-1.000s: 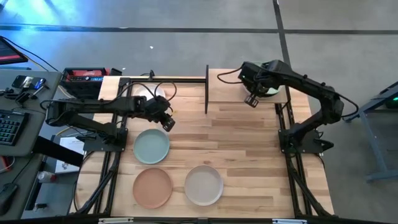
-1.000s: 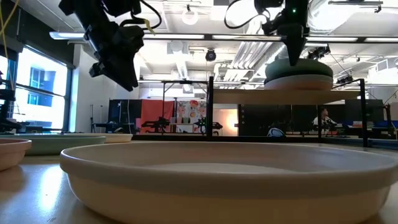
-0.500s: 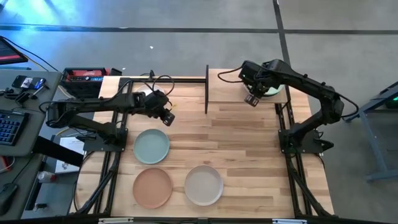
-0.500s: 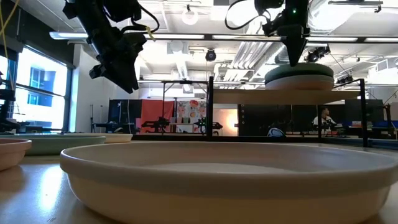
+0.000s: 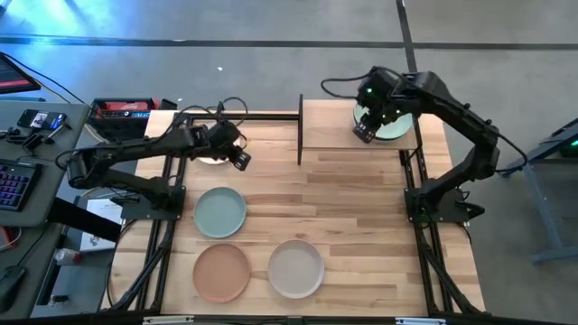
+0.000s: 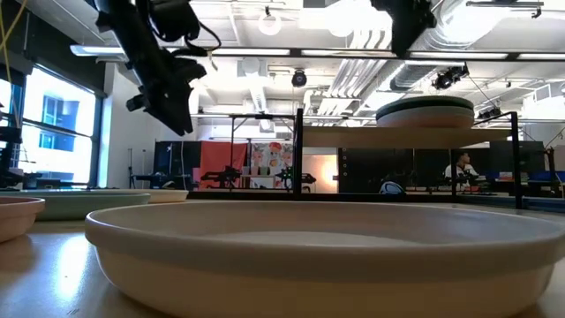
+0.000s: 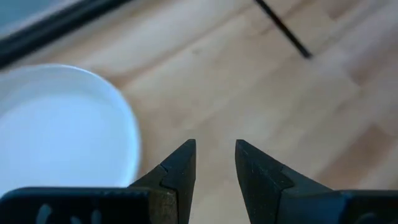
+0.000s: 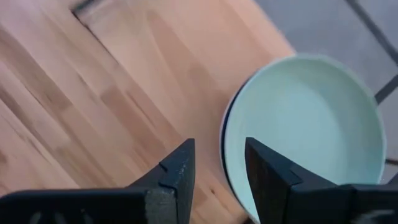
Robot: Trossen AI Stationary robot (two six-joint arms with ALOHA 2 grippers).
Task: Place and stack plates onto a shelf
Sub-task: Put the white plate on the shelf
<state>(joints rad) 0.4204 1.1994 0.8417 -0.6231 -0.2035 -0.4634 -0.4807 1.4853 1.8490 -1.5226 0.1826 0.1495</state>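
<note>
My slightly parted, empty right gripper (image 8: 214, 163) hovers over the mint green round matte plate (image 8: 305, 130) stacked on the light-wood shelf (image 5: 327, 128); my left gripper (image 7: 214, 163), equally parted, holds nothing.

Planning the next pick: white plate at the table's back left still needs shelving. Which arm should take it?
Left, probably. The left claw hangs open just beside the white plate. The right claw is empty over the shelf by the plate stack, across the table.

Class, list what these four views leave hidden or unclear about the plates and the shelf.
- Stack on the shelf: how many plates lie under the mint green plate is unclear; the right arm covers it in the high view.
- White plate: cut off by the left wrist view's edge; the left arm hides it from above.
</note>
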